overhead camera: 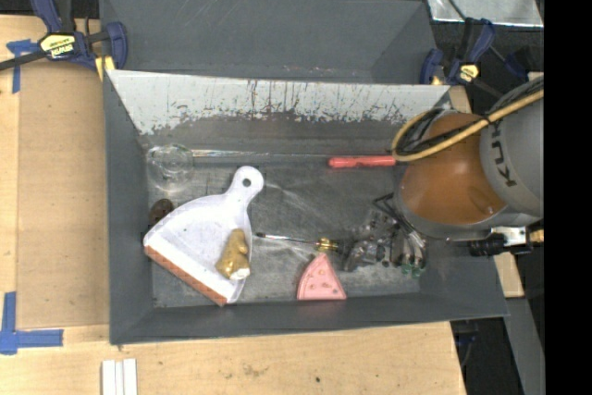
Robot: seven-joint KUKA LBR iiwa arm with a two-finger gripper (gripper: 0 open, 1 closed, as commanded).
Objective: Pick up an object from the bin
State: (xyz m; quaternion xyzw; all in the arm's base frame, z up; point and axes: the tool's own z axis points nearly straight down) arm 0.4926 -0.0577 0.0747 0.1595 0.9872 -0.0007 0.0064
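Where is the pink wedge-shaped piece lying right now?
In the camera view the pink wedge lies on the bin floor near the front wall, between the white dustpan on its left and the gripper up to its right.

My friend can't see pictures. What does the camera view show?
A robot's gripper hangs low at the right end of a grey metal bin, beside a pink wedge and a thin metal rod. At the left lies a white dustpan with a yellowish lump on it; a red stick lies near the back wall.
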